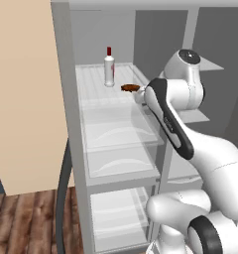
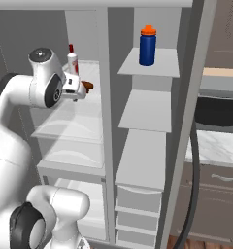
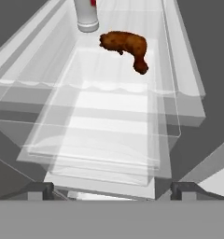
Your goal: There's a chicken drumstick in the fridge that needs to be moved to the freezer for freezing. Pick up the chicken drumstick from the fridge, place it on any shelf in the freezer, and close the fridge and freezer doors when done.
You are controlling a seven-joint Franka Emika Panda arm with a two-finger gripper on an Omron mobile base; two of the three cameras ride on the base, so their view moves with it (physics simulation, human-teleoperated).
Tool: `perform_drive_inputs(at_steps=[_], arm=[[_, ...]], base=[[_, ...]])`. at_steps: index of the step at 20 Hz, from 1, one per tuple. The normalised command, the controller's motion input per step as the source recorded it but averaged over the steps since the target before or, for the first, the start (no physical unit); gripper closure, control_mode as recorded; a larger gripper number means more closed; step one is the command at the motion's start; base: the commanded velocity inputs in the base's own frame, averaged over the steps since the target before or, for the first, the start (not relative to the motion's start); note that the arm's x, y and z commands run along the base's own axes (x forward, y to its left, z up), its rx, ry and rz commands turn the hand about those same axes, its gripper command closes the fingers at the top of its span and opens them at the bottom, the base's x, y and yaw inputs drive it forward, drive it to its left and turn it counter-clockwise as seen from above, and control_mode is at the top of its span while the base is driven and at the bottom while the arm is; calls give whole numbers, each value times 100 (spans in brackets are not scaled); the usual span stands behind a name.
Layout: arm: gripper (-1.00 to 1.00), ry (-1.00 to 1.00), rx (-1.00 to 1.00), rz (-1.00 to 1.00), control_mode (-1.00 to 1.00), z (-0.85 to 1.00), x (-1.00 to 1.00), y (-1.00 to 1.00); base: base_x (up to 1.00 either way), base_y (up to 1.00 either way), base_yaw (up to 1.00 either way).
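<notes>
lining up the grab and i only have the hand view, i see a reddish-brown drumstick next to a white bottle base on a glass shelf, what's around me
Observer: The small reddish-brown chicken drumstick lies on the fridge's top clear glass shelf, right of the white red-capped bottle.
Operator: anything in the freezer side
Observer: A blue bottle with an orange cap stands on the freezer's top pale grey shelf.
Operator: free shelf there
Observer: The next grey shelf down is bare.
Operator: where's my gripper
Observer: The gripper is just short of the drumstick, not yet touching it.
</notes>
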Motion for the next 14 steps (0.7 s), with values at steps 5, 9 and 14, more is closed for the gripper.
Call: perform_drive_inputs(at_steps=[5, 9, 14], arm=[[-100, 0, -2, -4, -100, 0, 49, 12], [-100, 0, 0, -2, -100, 0, 50, 0], [-100, 0, 0, 0, -100, 0, 49, -6]], base=[[0, 0, 0], [0, 0, 0], [0, 0, 0]])
